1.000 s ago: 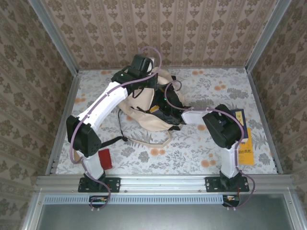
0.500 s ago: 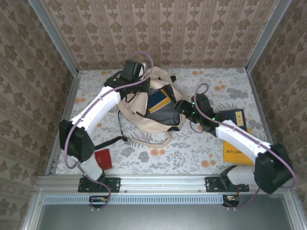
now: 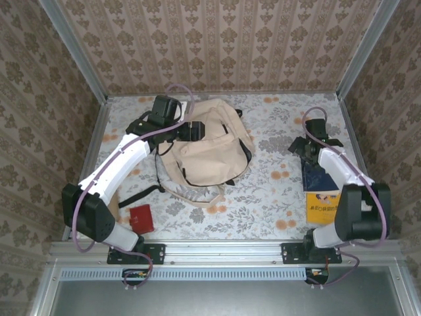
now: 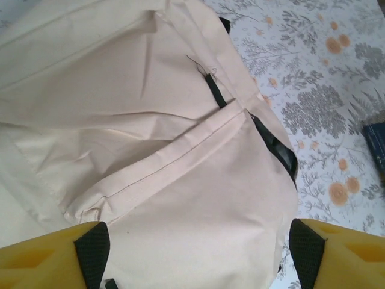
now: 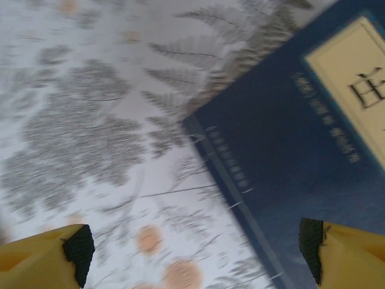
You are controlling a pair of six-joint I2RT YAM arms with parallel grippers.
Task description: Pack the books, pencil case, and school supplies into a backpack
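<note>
The cream backpack lies at the table's middle, its flap down over the opening. My left gripper hovers open over its top edge; in the left wrist view the gripper has the backpack's canvas below it and nothing held between its pads. My right gripper stands open at the right, just above the far left corner of a navy book. In the right wrist view that book lies beneath the gripper. A yellow book lies under the navy one. The red school supplies sit front left. The pencil case is out of view.
Metal rails and patterned walls close in the floral table on three sides. The backpack's straps trail toward the front. The books lie close to the right rail.
My left gripper has opened and let go of the backpack, whose flap has dropped over the book inside. My right arm has swung right to the navy book, jaws wider.
</note>
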